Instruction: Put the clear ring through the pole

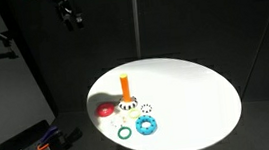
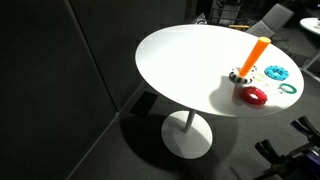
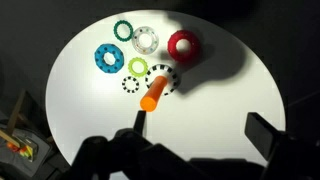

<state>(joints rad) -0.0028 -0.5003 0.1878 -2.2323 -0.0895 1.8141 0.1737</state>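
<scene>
The clear ring (image 3: 146, 39) is a pale see-through ring lying flat on the white round table (image 3: 210, 100), between a green ring and a red object. I cannot pick it out in the exterior views. The pole (image 3: 153, 93) is an orange peg standing upright on a pale round base, seen in both exterior views (image 1: 126, 85) (image 2: 258, 52). My gripper (image 3: 200, 130) is open and empty. It hangs high above the table (image 1: 68, 14), with the pole just beyond one fingertip in the wrist view and the clear ring farther off.
A red round object (image 3: 182, 45), a blue toothed ring (image 3: 107, 58), a green ring (image 3: 123, 30), a yellow-green ring (image 3: 137, 68) and a small dark-dotted ring (image 3: 131, 84) lie around the pole. The table edge (image 1: 233, 100) drops to a dark floor.
</scene>
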